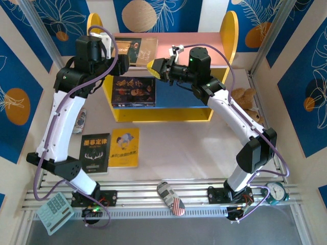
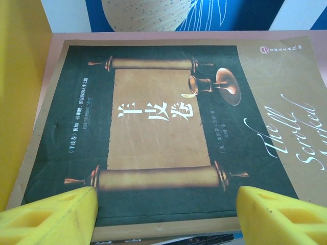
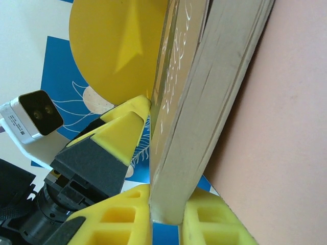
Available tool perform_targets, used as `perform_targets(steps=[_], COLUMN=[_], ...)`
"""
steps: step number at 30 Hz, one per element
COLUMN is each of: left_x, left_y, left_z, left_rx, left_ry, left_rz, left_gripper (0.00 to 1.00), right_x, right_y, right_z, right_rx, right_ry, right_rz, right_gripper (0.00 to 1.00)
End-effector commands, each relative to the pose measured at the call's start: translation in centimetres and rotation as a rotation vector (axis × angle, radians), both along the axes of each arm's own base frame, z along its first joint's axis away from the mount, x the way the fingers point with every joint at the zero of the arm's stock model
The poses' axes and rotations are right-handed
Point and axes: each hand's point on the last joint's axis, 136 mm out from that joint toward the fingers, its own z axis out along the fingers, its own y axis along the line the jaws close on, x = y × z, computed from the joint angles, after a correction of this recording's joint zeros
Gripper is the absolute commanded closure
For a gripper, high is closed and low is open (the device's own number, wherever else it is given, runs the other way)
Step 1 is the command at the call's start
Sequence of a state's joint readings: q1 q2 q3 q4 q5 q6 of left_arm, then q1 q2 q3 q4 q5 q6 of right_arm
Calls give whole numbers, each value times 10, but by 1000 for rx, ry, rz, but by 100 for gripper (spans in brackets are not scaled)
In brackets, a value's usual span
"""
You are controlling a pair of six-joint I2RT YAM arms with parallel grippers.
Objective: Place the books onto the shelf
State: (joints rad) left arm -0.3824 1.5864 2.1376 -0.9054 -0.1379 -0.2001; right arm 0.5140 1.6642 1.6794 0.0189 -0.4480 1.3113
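Right wrist view: the right gripper [image 3: 166,212] clamps the edge of the scroll-cover book [image 3: 204,102], which lies on the pink top board [image 3: 286,127] of the shelf [image 1: 231,35]. The left gripper [image 2: 166,206] stands wide open over its cover.

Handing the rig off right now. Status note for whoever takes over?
Left gripper: jaws open, over the scroll book on the pink top board.
Right gripper: shut on that book's edge, not yet released.
Done: black-and-orange book lies on the blue lower board.
To do: black book and yellow book, both on the table.
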Motion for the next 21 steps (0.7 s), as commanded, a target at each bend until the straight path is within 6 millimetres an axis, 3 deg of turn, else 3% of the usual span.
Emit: perform_targets(steps=[1,12,21], left_x=[-11,-19,-21], left_y=[8,13,11], left_z=[11,26,24], left_rx=[6,-9,-4], left_ry=[-27,-70,-64], left_rz=[-3,6,-7], left_gripper=[28,28,28], right_x=[29,13,13], right_y=[-10,-13,-25], right_z=[-50,-41,-37], right_rx=[-80,-145,-152], right_ry=[121,38,16], right_rz=[-107,-1,9], right_gripper=[86,91,92])
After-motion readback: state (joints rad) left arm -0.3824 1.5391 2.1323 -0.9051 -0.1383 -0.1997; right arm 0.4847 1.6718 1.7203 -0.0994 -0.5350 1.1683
